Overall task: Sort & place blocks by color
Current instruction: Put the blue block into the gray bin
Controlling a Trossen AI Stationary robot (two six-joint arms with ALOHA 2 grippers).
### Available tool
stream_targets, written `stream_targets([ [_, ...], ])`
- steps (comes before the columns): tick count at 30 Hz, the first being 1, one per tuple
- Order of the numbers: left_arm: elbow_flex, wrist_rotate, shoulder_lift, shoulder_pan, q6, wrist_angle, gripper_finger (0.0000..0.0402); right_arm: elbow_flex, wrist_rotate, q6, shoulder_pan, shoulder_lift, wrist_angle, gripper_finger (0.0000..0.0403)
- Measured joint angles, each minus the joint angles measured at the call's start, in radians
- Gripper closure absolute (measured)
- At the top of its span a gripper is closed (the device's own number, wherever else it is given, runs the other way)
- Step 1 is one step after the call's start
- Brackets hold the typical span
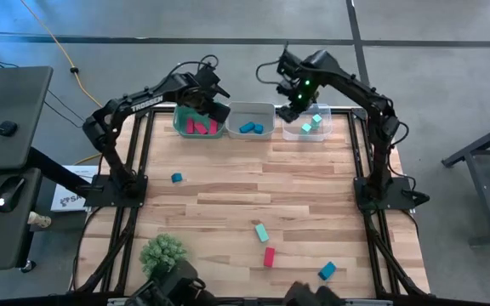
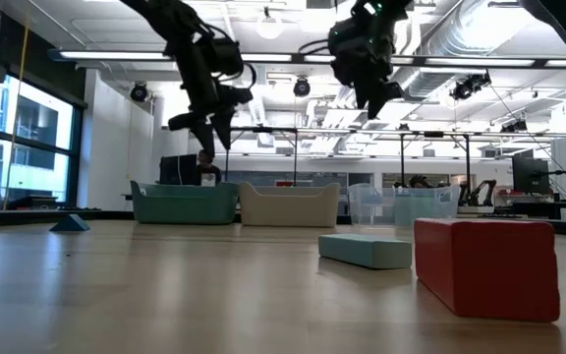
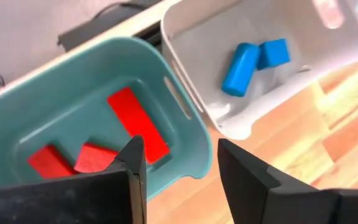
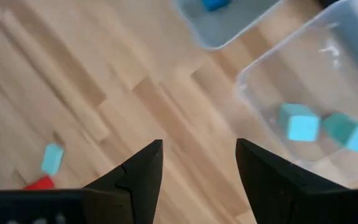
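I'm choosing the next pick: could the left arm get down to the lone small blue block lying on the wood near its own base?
Probably yes. The small blue block lies alone on bare wooden tabletop, nothing beside or over it. The left gripper hangs open and empty above the teal bin.

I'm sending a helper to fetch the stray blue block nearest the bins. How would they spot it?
Start at the teal bin at the table's far left. Just in front of it, alone on bare wood, lies a small blue block; the other loose blocks sit at the near edge.
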Motion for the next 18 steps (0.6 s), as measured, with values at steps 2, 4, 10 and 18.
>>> stream_targets([
  [2,0.000,0.000,-0.019,0.000,0.023,0.000,0.0284,0.000,0.000,0.015,0.038,0.000,0.002,0.0210],
  [4,0.000,0.000,-0.030,0.000,0.041,0.000,0.0284,0.000,0.000,0.044,0.075,0.000,0.002,0.0210],
  [10,0.000,0.000,-0.060,0.000,0.099,-0.003,0.0284,0.000,0.010,0.138,0.193,0.000,0.002,0.0210],
  [18,0.000,0.000,-0.064,-0.001,0.174,-0.047,0.0284,-0.002,0.080,0.241,0.383,-0.013,0.001,0.0210],
])
